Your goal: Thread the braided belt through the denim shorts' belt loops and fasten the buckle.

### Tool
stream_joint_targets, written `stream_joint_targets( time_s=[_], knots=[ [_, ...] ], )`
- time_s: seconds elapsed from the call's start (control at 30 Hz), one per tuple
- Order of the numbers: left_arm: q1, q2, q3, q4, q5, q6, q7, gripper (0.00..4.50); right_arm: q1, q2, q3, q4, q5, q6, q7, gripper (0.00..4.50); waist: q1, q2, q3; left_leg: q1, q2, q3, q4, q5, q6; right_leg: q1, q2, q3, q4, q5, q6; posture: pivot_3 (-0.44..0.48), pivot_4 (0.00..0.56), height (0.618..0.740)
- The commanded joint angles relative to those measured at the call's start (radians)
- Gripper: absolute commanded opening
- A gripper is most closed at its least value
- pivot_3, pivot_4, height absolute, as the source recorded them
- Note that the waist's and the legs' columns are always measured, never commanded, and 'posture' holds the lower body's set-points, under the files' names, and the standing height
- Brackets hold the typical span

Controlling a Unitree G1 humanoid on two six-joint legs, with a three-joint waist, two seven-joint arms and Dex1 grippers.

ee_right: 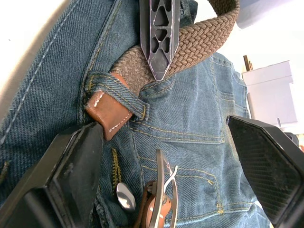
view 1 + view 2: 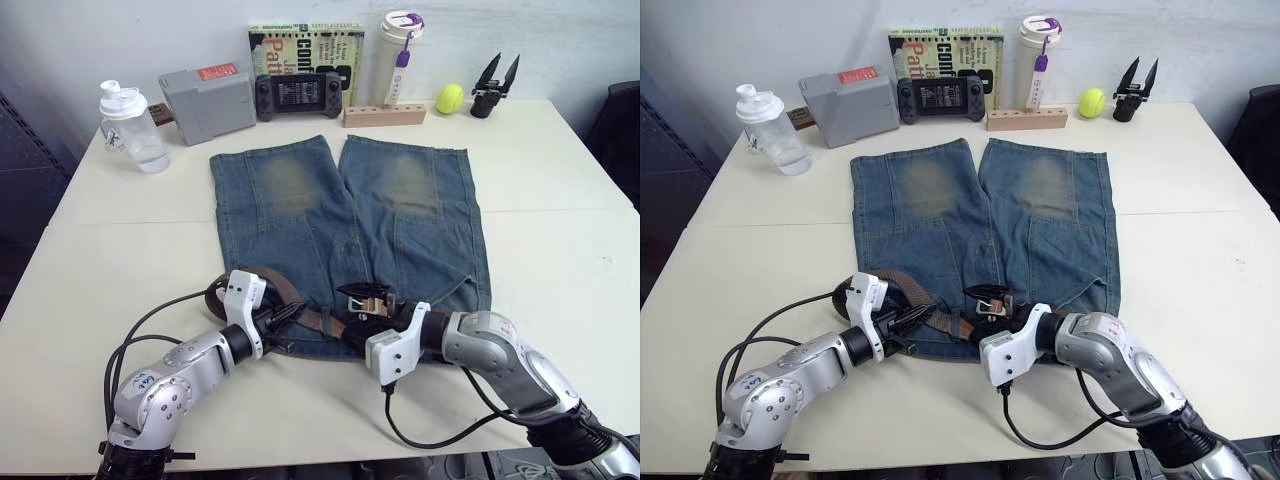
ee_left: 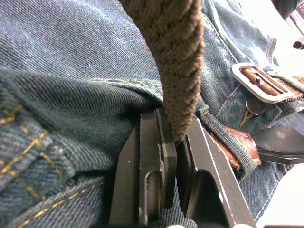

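Note:
The denim shorts (image 2: 340, 210) lie flat on the table with the waistband toward me. The braided belt (image 2: 908, 285) curves along the waistband's left part. My left gripper (image 3: 178, 137) is shut on the braided belt beside the waistband. The belt's brown leather tip (image 1: 107, 116) pokes out from under a belt loop (image 1: 118, 88). My right gripper (image 1: 164, 128) stands open over the waistband's middle, one finger close beside that tip. The silver buckle (image 3: 261, 85) lies on the denim just beyond, near the fly button.
Along the table's far edge stand a clear bottle (image 2: 135, 125), a grey box (image 2: 208, 100), a game controller (image 2: 300, 95), a book (image 2: 305, 45), a white tumbler (image 2: 400, 55), a wooden block (image 2: 385, 115), a tennis ball (image 2: 450, 98) and a black tool (image 2: 495, 85).

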Motion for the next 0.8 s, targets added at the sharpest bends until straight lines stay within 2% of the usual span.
stream_joint_targets(
  time_s=[0.03, 0.2, 0.37, 0.57, 0.8],
  knots=[
    [0.021, 0.012, -0.052, 0.002, -0.001, 0.055, -0.056, 0.00, 0.028, -0.020, 0.017, -0.001, 0.004, -0.032, 0.005, 4.45, 0.000, -0.001, -0.001, 0.000, 0.000, 0.000, 0.000, 0.000, 0.000, 0.000, 0.000, 0.000, 0.000, 0.000, 0.000, 0.000, 0.150, 0.731],
    [0.039, 0.088, -0.089, 0.018, 0.085, 0.038, -0.099, 0.00, 0.046, -0.041, -0.016, -0.011, 0.033, -0.034, 0.004, 4.45, 0.000, -0.001, -0.002, 0.000, 0.000, 0.000, -0.001, 0.000, 0.000, 0.000, 0.000, 0.000, -0.001, 0.000, 0.000, 0.000, 0.150, 0.731],
    [0.039, 0.162, -0.171, 0.037, 0.241, -0.022, -0.112, 0.00, 0.067, -0.039, -0.038, -0.070, 0.093, -0.003, 0.019, 4.45, 0.001, 0.000, -0.003, 0.000, 0.000, 0.000, -0.002, 0.000, 0.000, 0.000, 0.000, 0.000, -0.001, 0.000, -0.001, 0.000, 0.150, 0.731],
    [0.048, 0.144, -0.194, 0.034, 0.289, -0.039, -0.124, 0.00, 0.096, -0.070, -0.070, -0.126, 0.161, 0.019, 0.051, 4.45, 0.002, 0.004, -0.007, 0.000, 0.000, 0.000, -0.001, 0.000, 0.000, 0.000, 0.000, 0.000, -0.001, 0.000, -0.001, 0.000, 0.150, 0.731],
    [0.053, 0.125, -0.197, 0.032, 0.310, -0.034, -0.144, 0.00, 0.054, -0.044, -0.045, -0.103, 0.122, 0.032, 0.039, 4.45, 0.004, 0.005, -0.009, 0.000, -0.001, 0.000, -0.001, 0.000, 0.000, 0.000, -0.001, 0.000, -0.001, 0.000, -0.001, 0.000, 0.150, 0.731]
  ],
)
